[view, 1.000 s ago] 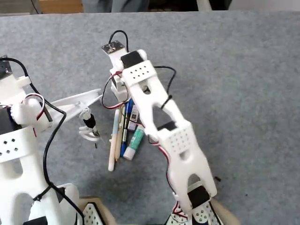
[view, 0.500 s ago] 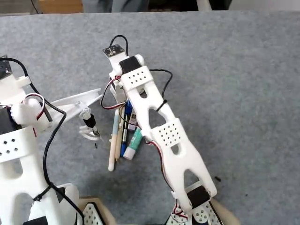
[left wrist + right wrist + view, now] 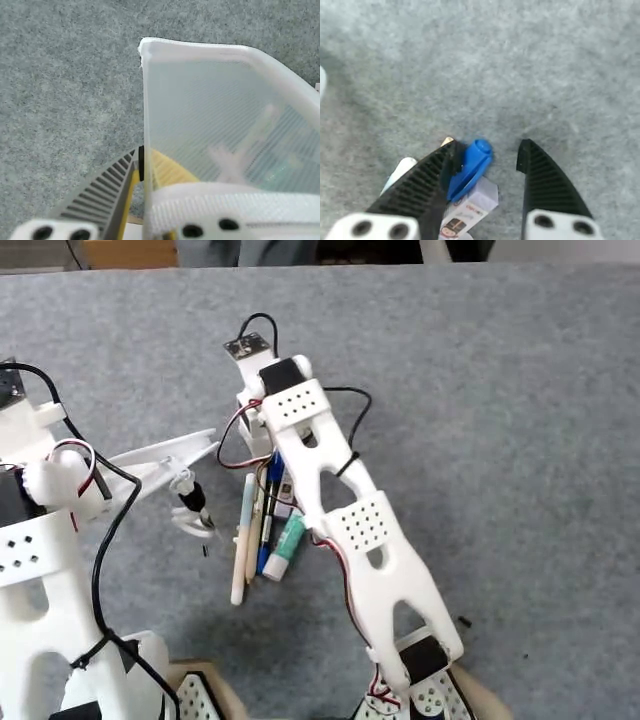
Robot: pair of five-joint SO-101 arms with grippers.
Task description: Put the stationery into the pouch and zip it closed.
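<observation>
A pile of stationery lies on the grey mat: a pale wooden stick (image 3: 239,565), a light pen (image 3: 247,508), a blue pen (image 3: 265,545), a green-capped glue stick (image 3: 288,543) and a small boxed eraser (image 3: 287,487). My right gripper (image 3: 489,146) hangs open over the far end of the pile. The blue pen's cap (image 3: 471,166) lies against one finger (image 3: 427,180), with the eraser box (image 3: 470,207) just behind it. My left gripper (image 3: 144,172) is shut on the translucent pouch (image 3: 215,125). It holds the pouch (image 3: 165,455) off the mat, left of the pile.
A black-and-white pull (image 3: 191,508) dangles below the pouch, between it and the pile. The right arm's links (image 3: 350,530) cover part of the pile from above. Bare grey mat (image 3: 500,390) lies to the right and far side.
The right arm has stayed almost where it was over the pile, shifting only very slightly. The left arm and the pouch have stayed where they were.
</observation>
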